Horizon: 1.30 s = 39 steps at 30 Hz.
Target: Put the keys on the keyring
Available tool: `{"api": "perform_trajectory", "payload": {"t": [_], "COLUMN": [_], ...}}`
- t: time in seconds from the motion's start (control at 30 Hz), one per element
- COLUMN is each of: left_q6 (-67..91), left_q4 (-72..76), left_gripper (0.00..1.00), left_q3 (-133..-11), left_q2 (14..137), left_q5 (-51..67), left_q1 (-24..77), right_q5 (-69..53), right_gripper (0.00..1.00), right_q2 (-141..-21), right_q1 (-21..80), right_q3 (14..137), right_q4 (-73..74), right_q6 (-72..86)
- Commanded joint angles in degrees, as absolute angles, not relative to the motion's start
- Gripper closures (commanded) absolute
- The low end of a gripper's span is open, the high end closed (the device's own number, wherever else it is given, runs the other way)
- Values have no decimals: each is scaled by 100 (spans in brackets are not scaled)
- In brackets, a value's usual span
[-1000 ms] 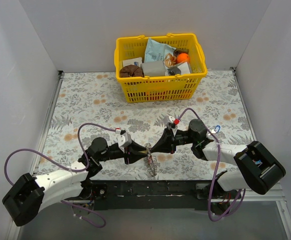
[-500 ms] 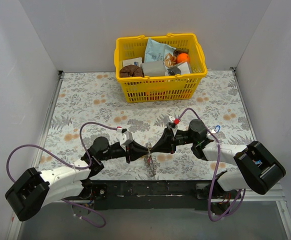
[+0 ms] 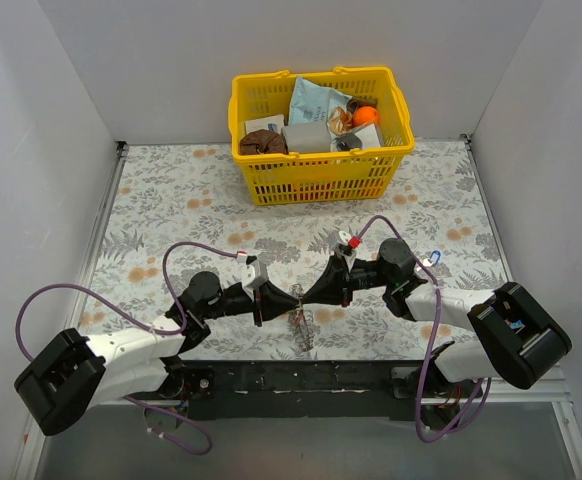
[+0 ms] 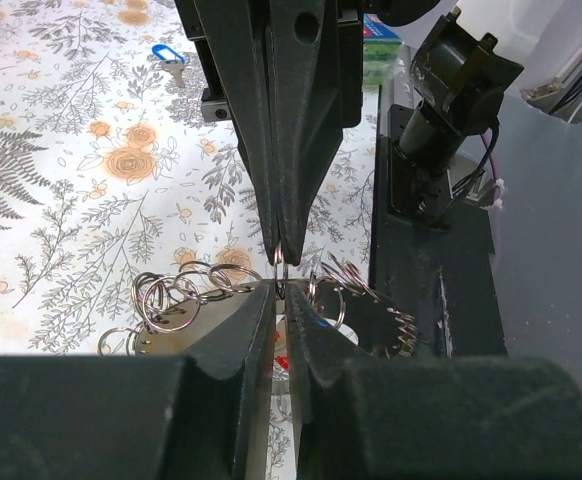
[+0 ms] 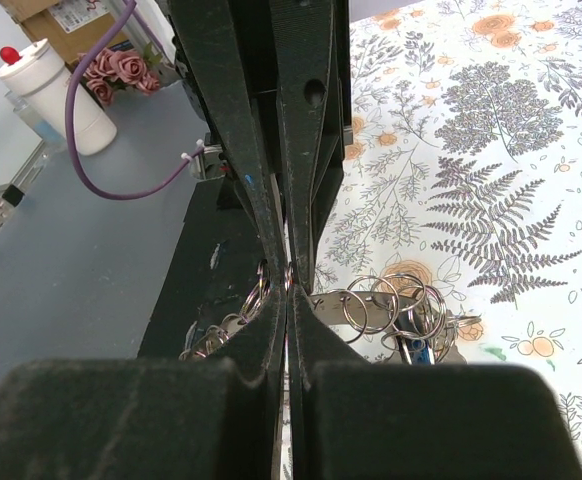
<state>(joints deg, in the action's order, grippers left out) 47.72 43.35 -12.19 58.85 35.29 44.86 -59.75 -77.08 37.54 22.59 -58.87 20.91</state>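
The keyring point(image 3: 302, 327) is a flat silver band strung with several small wire rings, hanging above the table's near edge from both grippers' tips. It shows in the left wrist view point(image 4: 167, 337) and in the right wrist view point(image 5: 333, 300). My left gripper point(image 3: 289, 298) and right gripper point(image 3: 304, 296) meet tip to tip above it. A small wire ring point(image 4: 280, 268) stands edge-on between them, and both grippers point(image 4: 280, 291) point(image 5: 287, 288) are shut on it. A blue-headed key point(image 3: 434, 262) lies alone to the right. Another blue key head point(image 5: 418, 348) lies among the rings.
A yellow basket point(image 3: 316, 170) full of groceries stands at the back centre. The black mounting plate point(image 3: 301, 378) runs along the near edge. A white bottle with a red cap point(image 5: 56, 95) stands beyond that edge. Grey walls close in both sides.
The left arm has moved only slightly, and its jaws have closed onto the small ring. The right arm and the keyring have stayed put.
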Motion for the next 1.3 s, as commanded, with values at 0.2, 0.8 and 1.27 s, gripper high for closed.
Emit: {"api": "perform_trajectory", "payload": {"t": [0.2, 0.8, 1.27], "left_q6": [5001, 5080, 4238], "left_q4": [4483, 4193, 3191], "left_gripper": [100, 100, 100], "left_q3": [-1582, -1538, -1617], "left_q2": [6205, 5757, 5063], "left_q5": [3630, 3103, 2733], "left_q1": [4509, 4500, 4500], "right_q5": [-6021, -6047, -5320], "right_gripper": [99, 72, 9], "right_q2": [-7576, -7524, -6127], "right_q1": [3753, 3753, 3683], "right_q3": [2197, 2250, 2619], "right_q4": [-6346, -6407, -4537], "right_q6": [2162, 2347, 1548]}}
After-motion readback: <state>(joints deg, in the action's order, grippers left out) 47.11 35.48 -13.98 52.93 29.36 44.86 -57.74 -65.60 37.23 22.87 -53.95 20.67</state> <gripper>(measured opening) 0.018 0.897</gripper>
